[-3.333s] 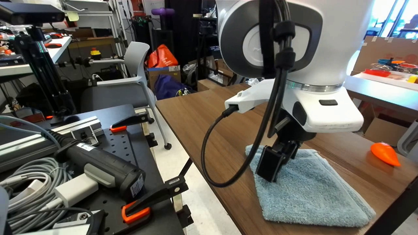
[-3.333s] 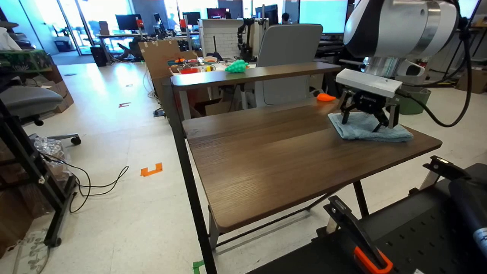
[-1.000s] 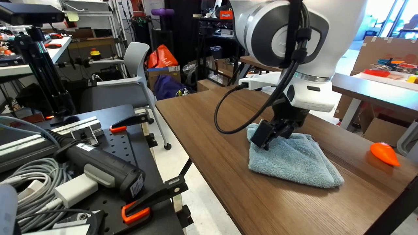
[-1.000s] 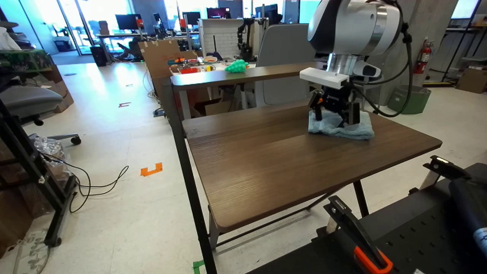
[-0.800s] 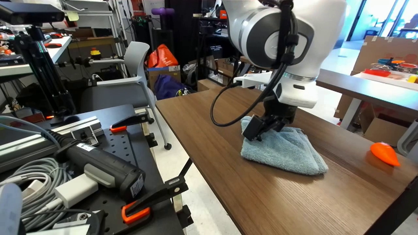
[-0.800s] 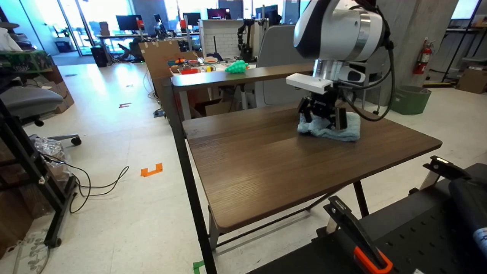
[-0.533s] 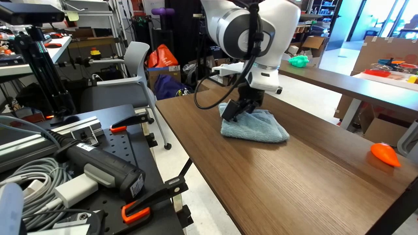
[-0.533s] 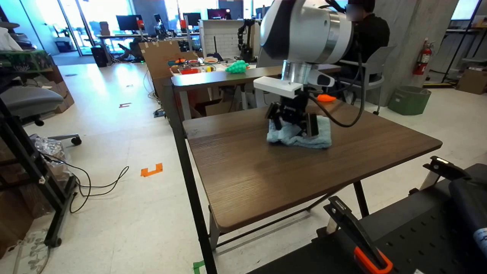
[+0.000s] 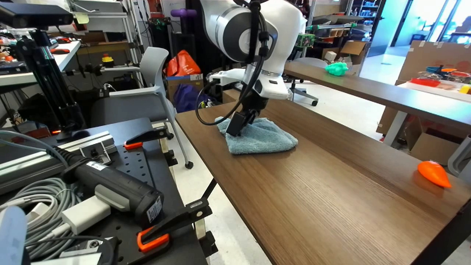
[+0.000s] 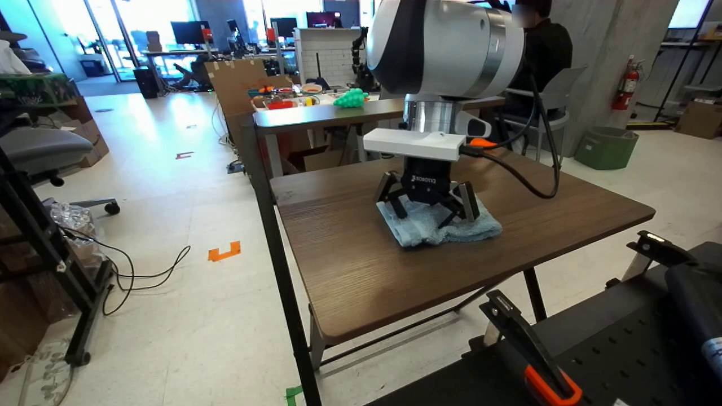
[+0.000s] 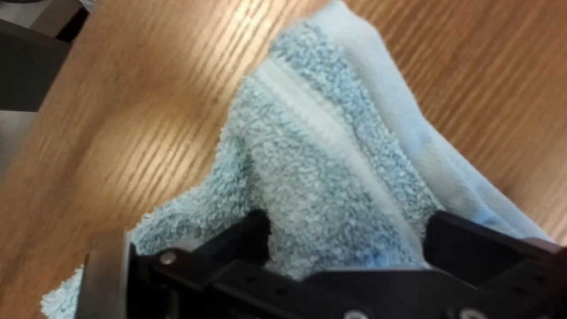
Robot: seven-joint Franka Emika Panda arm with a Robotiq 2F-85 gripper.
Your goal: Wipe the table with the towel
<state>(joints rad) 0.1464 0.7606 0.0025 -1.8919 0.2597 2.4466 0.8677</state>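
The light blue terry towel [image 9: 272,139] lies folded on the brown wooden table [image 9: 331,198], near its far end in this exterior view. It also shows in the other-angle exterior view [image 10: 423,232] and fills the middle of the wrist view [image 11: 310,177]. My gripper [image 10: 433,217] points down onto the towel, with its fingers wide apart and touching the cloth. In the wrist view the gripper [image 11: 347,221] has towel between its two black fingers [image 11: 469,248]. The towel's fabric there looks broad, with a pale stripe, rather than pinched thin. The fingertips' undersides are hidden.
An orange object [image 9: 434,174] lies by the table's edge. A raised shelf-like surface [image 9: 368,88] bears a green object [image 9: 336,69]. A black bench with clamps [image 9: 176,225] stands beside the table. A cable [image 10: 530,180] loops from my wrist. A person [image 10: 547,51] sits behind.
The gripper and towel have slid together along the table, leftward and away in one exterior view, leftward and nearer in another. Gripper and towel have turned slightly. The finger spacing looks about the same.
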